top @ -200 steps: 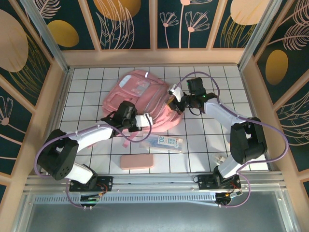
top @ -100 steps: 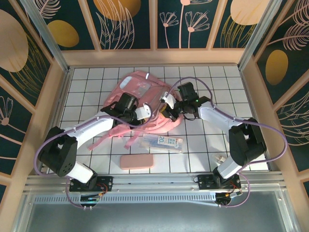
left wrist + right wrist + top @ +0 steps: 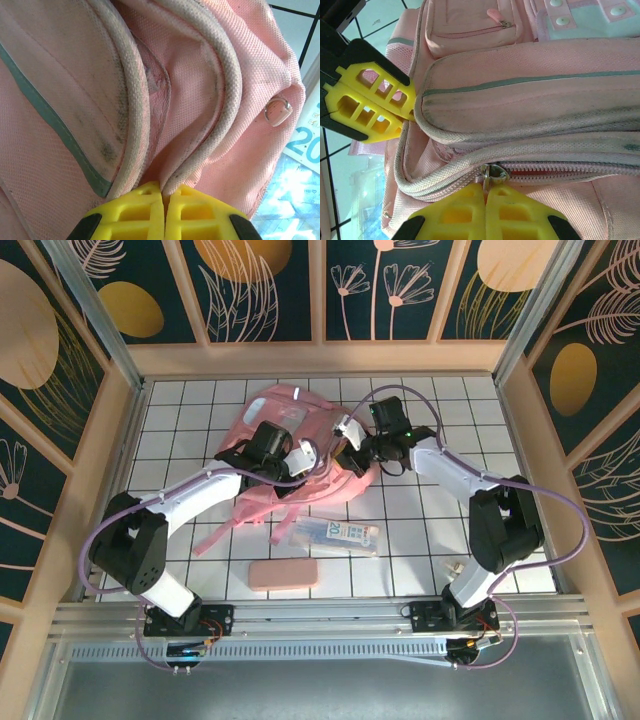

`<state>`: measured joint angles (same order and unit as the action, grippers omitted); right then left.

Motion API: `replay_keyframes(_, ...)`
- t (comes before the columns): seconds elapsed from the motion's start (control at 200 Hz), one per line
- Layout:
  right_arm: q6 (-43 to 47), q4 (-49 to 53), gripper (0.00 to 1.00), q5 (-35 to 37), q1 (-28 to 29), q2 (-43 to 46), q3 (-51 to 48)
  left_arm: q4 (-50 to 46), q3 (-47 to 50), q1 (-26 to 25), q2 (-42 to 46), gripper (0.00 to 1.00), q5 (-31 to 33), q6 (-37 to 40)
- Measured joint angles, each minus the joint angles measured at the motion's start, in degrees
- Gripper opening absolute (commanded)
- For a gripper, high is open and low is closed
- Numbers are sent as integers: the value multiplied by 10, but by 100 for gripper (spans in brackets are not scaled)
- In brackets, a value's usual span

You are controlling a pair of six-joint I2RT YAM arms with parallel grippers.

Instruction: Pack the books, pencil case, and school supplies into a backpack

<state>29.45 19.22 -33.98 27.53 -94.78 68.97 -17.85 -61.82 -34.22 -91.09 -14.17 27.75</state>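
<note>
Pink backpack (image 3: 285, 420) pinched at once by left hand (image 3: 164, 191) and right hand (image 3: 485, 192).

Lying toward the far side of the white tiled desk (image 3: 430, 530), between the two arms. Left hand clamped shut on a fold of the bag's corded seam (image 3: 135, 95), yellow fingertips meeting with cloth squeezed between them. Right hand likewise fully closed, gripping the small metal zipper pull (image 3: 493, 173) at the bag's edge. Nearer the arms, just beside a loose strap (image 3: 222, 533): clear packet (image 3: 338, 534) with blue-green print and a "20". Nearer again and apart from both: salmon-pink pencil case (image 3: 283, 574), flat on the desk.
</note>
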Motion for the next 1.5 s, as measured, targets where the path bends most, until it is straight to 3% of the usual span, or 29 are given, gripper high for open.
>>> replay_keyframes(0.225, 62, 33, 0, 52, -12, 33, -23, 37, 10, 9, 6, 0, -11, -24)
replay_keyframes(0.58, 119, 94, 0, 74, 36, 40, -3, 61, 2, 11, 2, 0, -23, -93)
replay_keyframes(0.851, -4, 66, 0, 15, 52, -1, 3, 73, 0, 24, -17, 0, -86, -199)
replay_keyframes(1.061, -128, 2, 0, 50, 91, -31, -6, 68, 5, 45, -27, 0, -94, -250)
replay_keyframes(1.116, -160, -34, 15, 54, 95, -27, -28, 66, 5, 45, -28, 0, -94, -255)
replay_keyframes(1.201, -195, -81, 30, 38, 95, -16, -64, 71, 4, 45, -28, 0, -98, -255)
replay_keyframes(1.326, -230, -118, 35, 17, 85, 18, -96, 94, 4, 44, -28, 0, -120, -249)
replay_keyframes(1.366, -247, -124, 60, 19, 76, 34, -103, 110, 4, 42, -28, 0, -131, -248)
replay_keyframes(1.381, -246, -127, 87, 21, 74, 40, -106, 115, 4, 40, -28, 0, -135, -248)
replay_keyframes(1.391, -257, -125, 96, 28, 71, 46, -108, 119, 4, 38, -27, 0, -138, -246)
replay_keyframes(1.501, -290, -114, 99, 113, 63, 103, -112, 153, 4, 31, -25, 0, -153, -233)
